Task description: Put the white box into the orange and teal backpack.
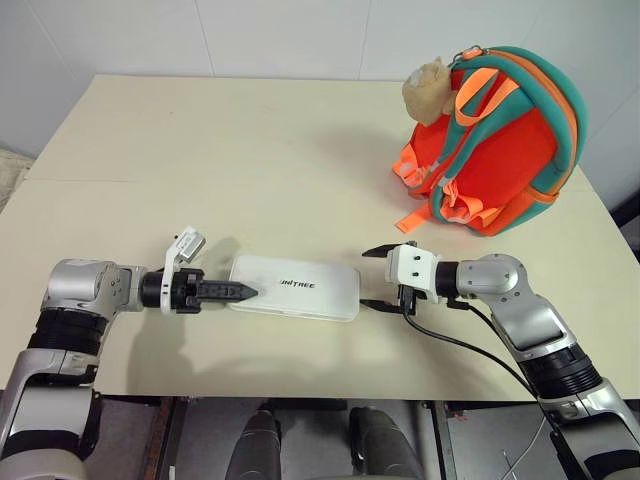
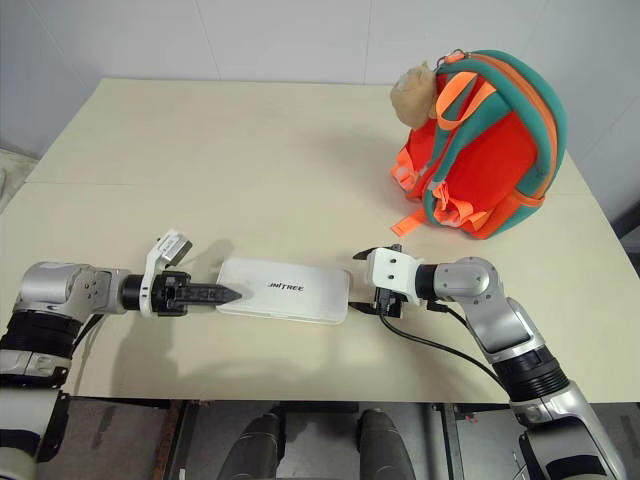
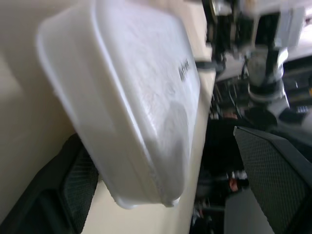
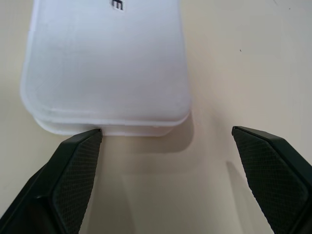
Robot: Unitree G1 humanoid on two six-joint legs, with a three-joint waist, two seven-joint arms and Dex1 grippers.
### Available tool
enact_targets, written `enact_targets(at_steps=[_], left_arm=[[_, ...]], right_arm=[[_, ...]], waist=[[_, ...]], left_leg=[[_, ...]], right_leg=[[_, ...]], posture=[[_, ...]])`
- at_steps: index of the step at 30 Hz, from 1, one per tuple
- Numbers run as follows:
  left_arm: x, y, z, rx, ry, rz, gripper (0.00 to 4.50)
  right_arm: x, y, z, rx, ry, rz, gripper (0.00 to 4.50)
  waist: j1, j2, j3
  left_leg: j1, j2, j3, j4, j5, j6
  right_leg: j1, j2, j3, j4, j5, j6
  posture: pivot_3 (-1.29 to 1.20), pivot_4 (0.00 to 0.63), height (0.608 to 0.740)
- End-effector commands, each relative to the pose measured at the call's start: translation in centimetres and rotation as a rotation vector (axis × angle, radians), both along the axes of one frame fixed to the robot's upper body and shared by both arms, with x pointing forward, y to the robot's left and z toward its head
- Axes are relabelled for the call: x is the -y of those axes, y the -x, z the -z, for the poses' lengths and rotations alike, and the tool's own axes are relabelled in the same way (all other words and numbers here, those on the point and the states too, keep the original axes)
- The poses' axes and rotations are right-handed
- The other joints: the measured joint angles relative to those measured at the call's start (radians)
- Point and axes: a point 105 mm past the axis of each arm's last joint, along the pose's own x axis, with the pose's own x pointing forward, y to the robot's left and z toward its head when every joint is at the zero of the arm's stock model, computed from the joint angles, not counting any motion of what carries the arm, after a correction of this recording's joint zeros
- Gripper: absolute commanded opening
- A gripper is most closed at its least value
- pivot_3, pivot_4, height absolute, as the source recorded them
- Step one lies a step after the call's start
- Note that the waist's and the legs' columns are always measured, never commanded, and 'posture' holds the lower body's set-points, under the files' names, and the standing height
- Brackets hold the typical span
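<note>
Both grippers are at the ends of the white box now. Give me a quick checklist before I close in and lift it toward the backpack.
1. Left gripper open, at the box's left end: ok.
2. Right gripper open, fingers facing the box's right end: ok.
3. White box flat on the table, nothing on top of it: ok.
4. Right end of the box centred between the right fingers: not ok; in the right wrist view it sits toward one finger.
5. Backpack upright at the table's far right: ok.
6. Backpack open to take the box: cannot tell; no opening is visible from this side.
</note>
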Motion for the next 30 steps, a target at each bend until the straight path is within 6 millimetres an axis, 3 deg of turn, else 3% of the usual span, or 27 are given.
enact_targets(at_steps=[1,6,9,17,25,30], left_arm=[[-0.2,-0.4,-0.3,0.021,0.000,-0.021,4.48],[-0.2,-0.6,-0.4,0.035,0.007,-0.017,4.48],[-0.4,-1.2,-0.4,0.033,0.002,-0.044,3.91],[-0.2,-1.3,-0.8,0.015,0.013,-0.034,1.64],[-0.3,-1.5,-1.8,0.049,0.051,-0.061,1.44],[0.2,-1.4,-4.2,0.133,0.116,-0.091,1.39]], right_arm=[[0.1,0.3,-1.0,0.033,-0.018,-0.010,4.50],[0.2,0.4,-1.0,0.028,-0.018,-0.005,4.50],[0.2,0.3,-1.0,0.027,-0.019,-0.003,4.50],[0.3,0.3,-1.1,0.025,-0.022,0.006,4.50],[0.6,0.3,-1.7,0.042,-0.037,0.024,4.50],[1.6,0.1,-3.1,0.083,-0.103,0.094,4.50]], waist=[[-0.001,0.000,0.000],[0.000,0.000,0.000],[0.000,0.000,0.000],[0.000,0.000,0.000],[0.000,0.000,0.000],[0.001,0.000,0.000]], left_leg=[[0.000,0.000,0.000,0.000,0.000,0.000],[0.000,0.000,0.000,0.000,0.000,0.000],[0.000,0.000,0.000,0.000,0.000,0.000],[0.000,0.000,0.000,-0.001,0.000,0.000],[0.000,0.000,0.000,0.000,0.000,0.000],[0.000,0.000,0.000,0.000,0.000,0.000]], right_leg=[[0.000,0.000,0.000,0.000,0.000,0.000],[0.000,0.000,0.000,0.000,0.000,0.000],[0.000,0.000,0.000,0.001,0.000,0.000],[0.000,0.000,0.000,0.000,0.000,0.000],[0.000,0.000,0.000,0.000,0.000,0.001],[0.000,0.000,0.000,0.000,0.000,0.001]], posture=[[0.00,0.150,0.740],[0.00,0.150,0.740],[0.00,0.150,0.740],[0.00,0.150,0.740],[0.00,0.150,0.740],[0.00,0.150,0.740]])
